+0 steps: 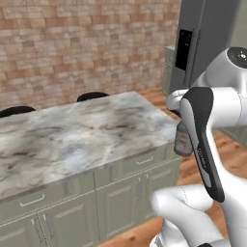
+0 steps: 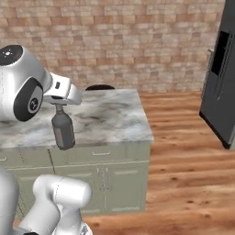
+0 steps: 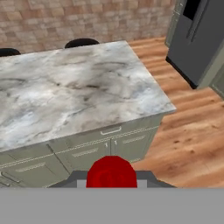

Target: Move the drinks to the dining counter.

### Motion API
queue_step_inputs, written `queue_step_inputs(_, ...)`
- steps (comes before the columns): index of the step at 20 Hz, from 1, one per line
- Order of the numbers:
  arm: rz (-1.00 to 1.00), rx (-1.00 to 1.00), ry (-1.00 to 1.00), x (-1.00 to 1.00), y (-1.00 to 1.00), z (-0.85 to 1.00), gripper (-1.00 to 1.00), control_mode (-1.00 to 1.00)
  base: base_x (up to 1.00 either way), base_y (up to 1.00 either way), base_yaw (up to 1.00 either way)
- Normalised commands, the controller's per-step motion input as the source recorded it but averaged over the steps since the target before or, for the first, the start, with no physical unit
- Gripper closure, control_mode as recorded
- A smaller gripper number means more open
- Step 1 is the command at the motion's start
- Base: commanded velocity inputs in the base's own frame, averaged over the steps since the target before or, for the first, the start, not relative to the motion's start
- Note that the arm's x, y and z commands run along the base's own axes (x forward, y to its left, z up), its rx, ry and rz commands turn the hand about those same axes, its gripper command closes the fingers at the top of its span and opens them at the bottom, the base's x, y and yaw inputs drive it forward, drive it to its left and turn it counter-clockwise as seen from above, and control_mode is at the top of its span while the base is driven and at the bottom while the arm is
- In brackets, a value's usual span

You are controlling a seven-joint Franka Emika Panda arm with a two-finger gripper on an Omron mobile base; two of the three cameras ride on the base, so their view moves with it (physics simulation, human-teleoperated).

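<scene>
Left base view: bottle [image 1: 184, 140] hangs at 3 o'clock, half hidden behind the forearm, just off the dining counter [image 1: 82, 130] corner, over floor. Carried high, prob. to clear the marble edge.

Right base view: gripper [image 2: 60, 106] pinches bottle [image 2: 63, 130] at the neck, body upright below it, in front of the counter's [image 2: 114, 117] marble top at 9 o'clock. Neck grip keeps it vertical for set-down.

Hand view: red cap [image 3: 111, 172] at 6 o'clock, fingers pressed in on it; counter [image 3: 78, 92] ahead at 12. Not yet over the top.
</scene>
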Motion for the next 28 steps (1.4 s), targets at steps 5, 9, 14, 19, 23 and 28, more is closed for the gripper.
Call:
queue_step_inputs(5,0.00,0.00,0.00,0.00,0.00,0.00,1.00,1.00,0.00,0.06,0.36)
queue_step_inputs(9,0.00,0.00,0.00,0.00,0.00,0.00,1.00,1.00,0.01,0.07,0.33)
queue_step_inputs(14,0.00,0.00,0.00,0.00,0.00,0.00,1.00,1.00,0.16,0.03,0.26)
queue_step_inputs(19,0.00,0.00,0.00,0.00,0.00,0.00,1.00,1.00,0.44,0.00,0.13)
queue_step_inputs(23,0.00,0.00,0.00,0.00,0.00,0.00,1.00,1.00,0.53,0.00,0.06)
queue_step_inputs(28,0.00,0.00,0.00,0.00,0.00,0.00,1.00,1.00,0.44,0.00,0.05)
